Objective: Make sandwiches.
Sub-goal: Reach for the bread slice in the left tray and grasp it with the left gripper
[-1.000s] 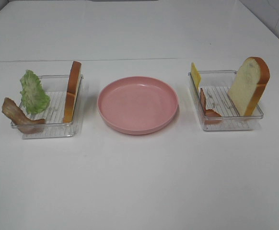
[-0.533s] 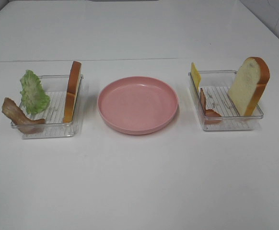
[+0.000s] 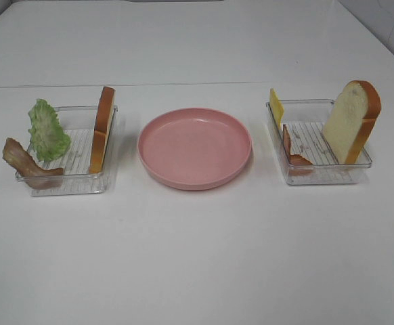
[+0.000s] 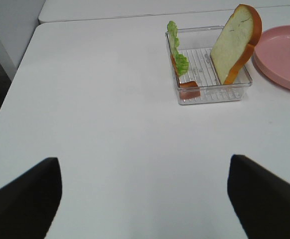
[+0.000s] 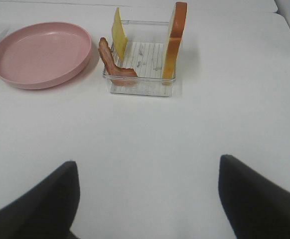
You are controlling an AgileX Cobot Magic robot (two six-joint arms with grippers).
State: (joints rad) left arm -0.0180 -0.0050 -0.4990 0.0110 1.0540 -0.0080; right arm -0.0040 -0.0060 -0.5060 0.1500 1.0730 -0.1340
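Nothing has moved since a second ago. Left gripper (image 4: 145,196) and right gripper (image 5: 147,199) stand wide open, empty. Bread slice (image 3: 101,128), lettuce (image 3: 48,131) and bacon strip (image 3: 28,162) lean in the left tray (image 3: 68,187), the second slice (image 3: 349,122) and cheese (image 3: 276,106) in the right tray (image 3: 325,179). I think they stand upright for easy pinching. The plate (image 3: 194,147) between them is bare.

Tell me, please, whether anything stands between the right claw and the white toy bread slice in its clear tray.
Nothing visible does: only bare white table lies between the open right claw and the clear plastic tray holding the orange-crusted white bread slice.
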